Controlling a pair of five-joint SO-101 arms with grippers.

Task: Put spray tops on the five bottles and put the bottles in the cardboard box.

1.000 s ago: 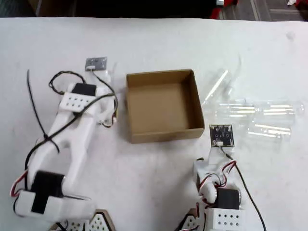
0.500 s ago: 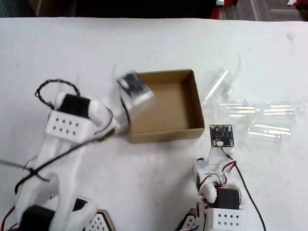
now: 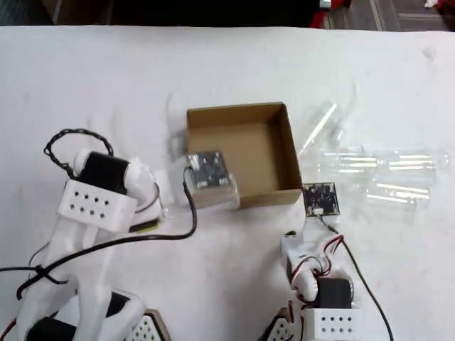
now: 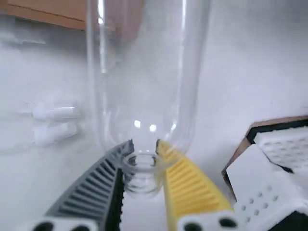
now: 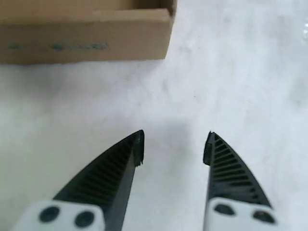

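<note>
Table (image 3: 234,64): white, with both arms at its near edge. Cardboard box (image 3: 266,197): open top, mid-table, nothing seen inside. The loose clear bottles (image 3: 377,170) lie flat just right of the box, their long axes mostly across the table, nearer the right arm. The left gripper (image 4: 143,147) is clamped on the neck of one clear bottle (image 4: 144,72). This bottle's long axis continues the line of the claw, with the base farthest away and the box wall (image 4: 48,9) just past the body. Its mouth is open, with no spray top. Judgement: it can be boxed as it is. The right gripper (image 5: 173,144) stands wide and empty over bare table, near the box's front corner (image 5: 86,38).
</note>
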